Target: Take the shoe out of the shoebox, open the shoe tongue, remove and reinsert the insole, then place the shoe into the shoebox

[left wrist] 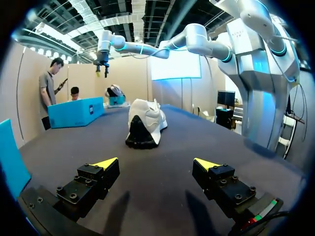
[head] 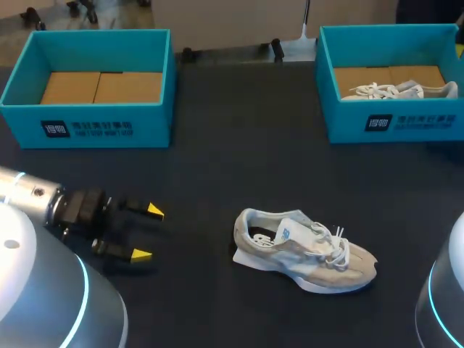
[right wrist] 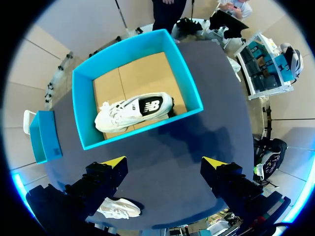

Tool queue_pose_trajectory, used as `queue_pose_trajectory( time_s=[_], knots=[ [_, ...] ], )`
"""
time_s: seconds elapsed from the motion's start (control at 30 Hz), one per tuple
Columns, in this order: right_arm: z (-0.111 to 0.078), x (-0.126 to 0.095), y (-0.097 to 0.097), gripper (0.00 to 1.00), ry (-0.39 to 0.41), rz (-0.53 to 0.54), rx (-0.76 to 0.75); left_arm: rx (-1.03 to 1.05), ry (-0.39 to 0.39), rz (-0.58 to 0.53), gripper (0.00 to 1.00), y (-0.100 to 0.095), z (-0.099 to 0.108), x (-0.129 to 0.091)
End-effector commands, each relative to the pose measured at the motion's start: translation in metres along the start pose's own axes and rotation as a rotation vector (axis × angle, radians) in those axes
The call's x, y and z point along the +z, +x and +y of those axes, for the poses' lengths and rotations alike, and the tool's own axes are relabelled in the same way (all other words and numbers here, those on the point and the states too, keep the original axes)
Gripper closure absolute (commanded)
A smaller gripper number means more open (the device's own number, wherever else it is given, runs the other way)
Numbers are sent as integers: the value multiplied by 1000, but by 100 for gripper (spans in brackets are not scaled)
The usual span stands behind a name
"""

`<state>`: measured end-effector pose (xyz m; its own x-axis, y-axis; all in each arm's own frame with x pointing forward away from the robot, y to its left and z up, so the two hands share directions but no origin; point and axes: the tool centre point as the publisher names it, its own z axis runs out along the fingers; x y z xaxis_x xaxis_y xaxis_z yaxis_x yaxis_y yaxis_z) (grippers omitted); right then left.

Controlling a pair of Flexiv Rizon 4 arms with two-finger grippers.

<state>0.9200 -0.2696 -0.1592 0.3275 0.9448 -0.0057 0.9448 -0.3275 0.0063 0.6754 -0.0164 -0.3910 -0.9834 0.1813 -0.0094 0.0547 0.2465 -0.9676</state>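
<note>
A beige and white shoe (head: 304, 254) stands upright on the dark table, toe to the right, with its insole partly showing at the opening. My left gripper (head: 148, 232) hovers low to its left, open and empty. In the left wrist view the shoe (left wrist: 145, 123) lies straight ahead of the open gripper (left wrist: 156, 163), heel towards it. A second white shoe (head: 399, 90) lies in the right teal shoebox (head: 395, 123). My right gripper (right wrist: 165, 162) hangs open high above the table in front of that shoebox (right wrist: 189, 86), looking down on the shoe (right wrist: 133, 110) inside.
An empty teal shoebox (head: 90, 119) with a cardboard floor stands at the back left. From the right wrist view the table shoe (right wrist: 118, 209) shows far below, and the left box (right wrist: 42, 135) off to the side.
</note>
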Motion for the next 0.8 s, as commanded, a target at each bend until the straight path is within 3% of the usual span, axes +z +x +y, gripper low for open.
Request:
queue_pose_trajectory(
  time_s=[0.03,0.23,0.8],
  knots=[
    [0,0,0,0,0,0,1,0,6,-14,0,3,1,2],
    [0,0,0,0,0,0,1,-9,28,-55,0,2,-2,10],
    [0,0,0,0,0,0,1,-44,49,-32,0,-21,-10,65]
  ],
)
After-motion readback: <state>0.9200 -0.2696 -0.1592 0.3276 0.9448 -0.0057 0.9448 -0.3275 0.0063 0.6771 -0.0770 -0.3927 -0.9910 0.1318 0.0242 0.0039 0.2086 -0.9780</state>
